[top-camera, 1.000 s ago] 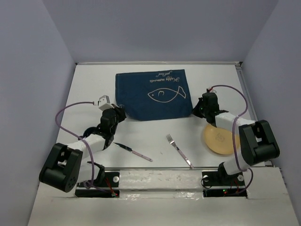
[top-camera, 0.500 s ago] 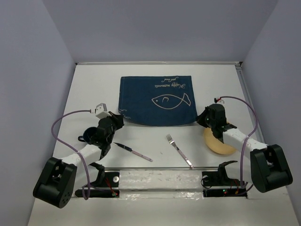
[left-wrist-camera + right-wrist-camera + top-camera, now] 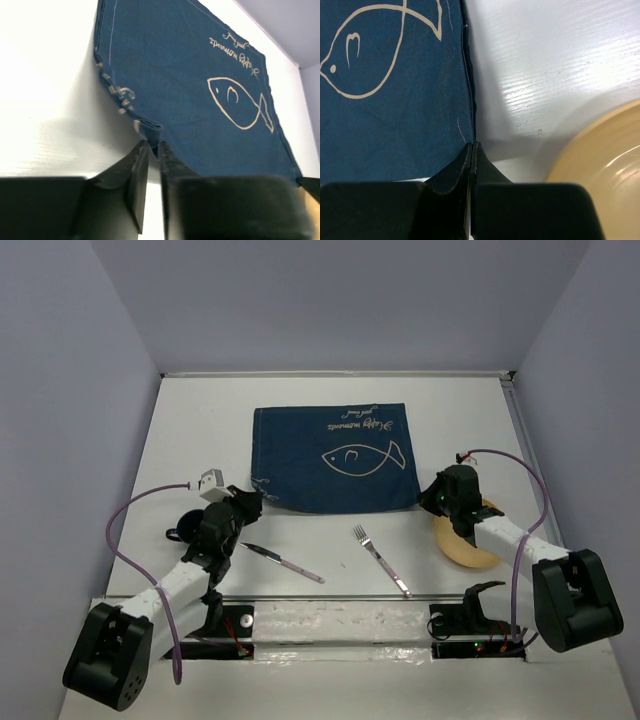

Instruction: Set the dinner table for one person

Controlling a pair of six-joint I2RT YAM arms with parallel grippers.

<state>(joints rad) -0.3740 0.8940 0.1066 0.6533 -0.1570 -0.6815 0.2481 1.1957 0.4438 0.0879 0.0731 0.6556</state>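
Two hands of mine are at the near corners of the navy placemat (image 3: 335, 455). It lies flat in the upper middle of the top view on the white table (image 3: 190, 430), with its fish outline and lettering showing. My left hand (image 3: 250, 502) has its fingers (image 3: 135, 170) drawn almost together, opening to let go of the mat's lower-left corner. My right hand (image 3: 432, 498) is clamped on the lower-right corner, its fingers pressed tight with the cloth edge running into them. Below the mat, a fork (image 3: 380, 560) lies slanted at lower centre and a knife (image 3: 282, 561) lies slanted to its left, both apart from the mat. A tan plate (image 3: 462, 548) sits at the right, partly under my right arm, near the mat's corner without touching it. A small dark object (image 3: 183, 532) rests left of my left arm; I cannot tell what it is.
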